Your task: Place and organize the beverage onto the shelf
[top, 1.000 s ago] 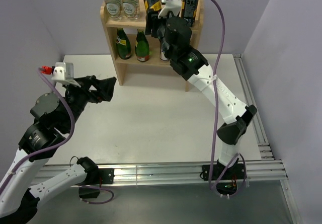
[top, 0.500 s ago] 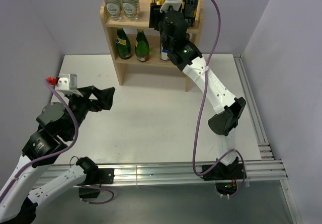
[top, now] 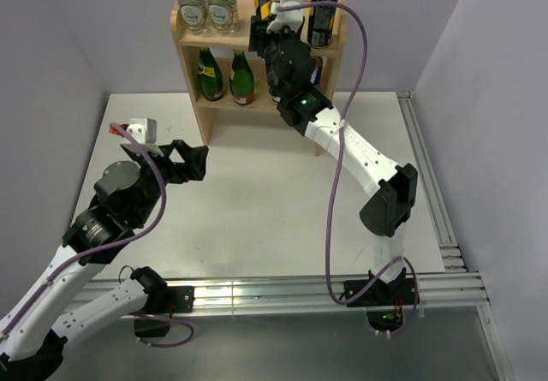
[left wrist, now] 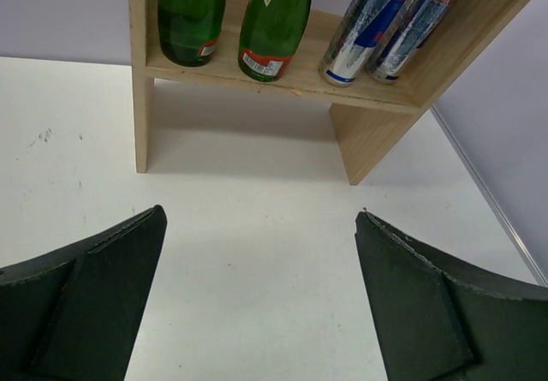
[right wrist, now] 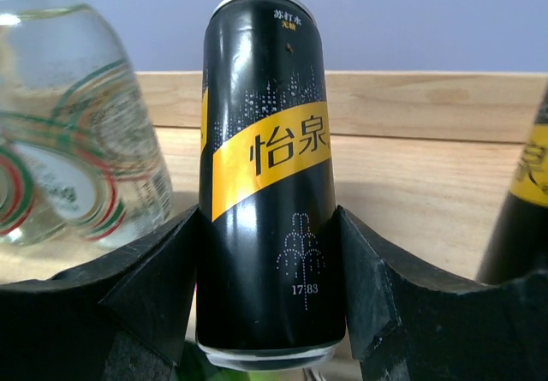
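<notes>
Pressing on both sides of the can (right wrist: pixel 270 184), my right fingers (right wrist: pixel 145 287) grip it low on its black body, under the yellow band, and it stands upright. My right wrist view shows a water bottle (right wrist: pixel 60 141) just left of it, the other can (right wrist: pixel 522 201) at the right edge and the shelf (right wrist: pixel 411 133) rim behind. It does not show whether the base rests on the top board. From above, the can is at the shelf's top tier between two water bottles and the other can, but my wrist hides its base. My left fingers (left wrist: pixel 94 295) are spread wide with nothing between them, high over the desk (left wrist: pixel 257 201). Only the left wrist view shows the lower tier plainly: two green bottles (left wrist: pixel 276 13) and, to their right, two slim cans (left wrist: pixel 360 26) side by side.
</notes>
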You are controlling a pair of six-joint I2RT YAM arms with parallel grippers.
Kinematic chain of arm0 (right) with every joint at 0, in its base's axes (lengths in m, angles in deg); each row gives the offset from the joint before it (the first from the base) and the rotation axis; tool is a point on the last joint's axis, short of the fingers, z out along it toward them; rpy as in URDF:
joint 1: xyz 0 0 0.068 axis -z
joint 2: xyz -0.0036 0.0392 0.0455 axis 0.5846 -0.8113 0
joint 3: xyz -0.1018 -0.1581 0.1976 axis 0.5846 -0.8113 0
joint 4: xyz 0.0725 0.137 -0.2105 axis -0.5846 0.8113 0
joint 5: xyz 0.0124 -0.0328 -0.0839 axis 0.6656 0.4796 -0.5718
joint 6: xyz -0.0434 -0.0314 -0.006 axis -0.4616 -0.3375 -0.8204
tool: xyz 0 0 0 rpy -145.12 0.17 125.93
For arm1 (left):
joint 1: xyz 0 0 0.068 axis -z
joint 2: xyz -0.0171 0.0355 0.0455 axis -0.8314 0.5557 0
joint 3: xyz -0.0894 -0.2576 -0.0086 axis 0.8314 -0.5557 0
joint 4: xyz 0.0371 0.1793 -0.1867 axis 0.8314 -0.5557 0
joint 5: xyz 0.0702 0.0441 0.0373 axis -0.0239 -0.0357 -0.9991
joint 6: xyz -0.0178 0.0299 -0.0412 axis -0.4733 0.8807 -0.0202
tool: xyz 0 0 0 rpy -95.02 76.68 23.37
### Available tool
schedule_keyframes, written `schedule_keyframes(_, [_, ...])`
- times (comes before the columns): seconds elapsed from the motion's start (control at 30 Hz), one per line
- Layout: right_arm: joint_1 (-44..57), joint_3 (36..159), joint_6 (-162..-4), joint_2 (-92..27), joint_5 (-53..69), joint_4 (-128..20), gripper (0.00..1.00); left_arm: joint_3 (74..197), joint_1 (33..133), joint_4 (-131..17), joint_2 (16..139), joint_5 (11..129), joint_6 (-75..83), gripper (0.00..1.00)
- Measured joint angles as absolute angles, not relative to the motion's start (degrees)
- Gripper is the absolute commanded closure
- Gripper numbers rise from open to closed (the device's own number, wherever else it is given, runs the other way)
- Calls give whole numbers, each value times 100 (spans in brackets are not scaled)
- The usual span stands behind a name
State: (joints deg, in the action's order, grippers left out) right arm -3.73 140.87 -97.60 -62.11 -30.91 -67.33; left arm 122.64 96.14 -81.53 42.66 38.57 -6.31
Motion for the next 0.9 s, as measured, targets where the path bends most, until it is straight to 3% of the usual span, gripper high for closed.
schedule_keyframes(0.2, [-666,13488,-10556,-6106,-3364,-8014,100,11928,9614,-7941,4292,3853,-631,1])
schedule_keyframes(0.6, [-561,15335,-11299,-7711,-3685,-8654,100,11648,9614,-7788,4032,3706,-627,1])
schedule_keyframes(0.9, [-87,15062,-11190,-7763,-3631,-9194,100,11606,9599,-7769,4047,3706,-622,1])
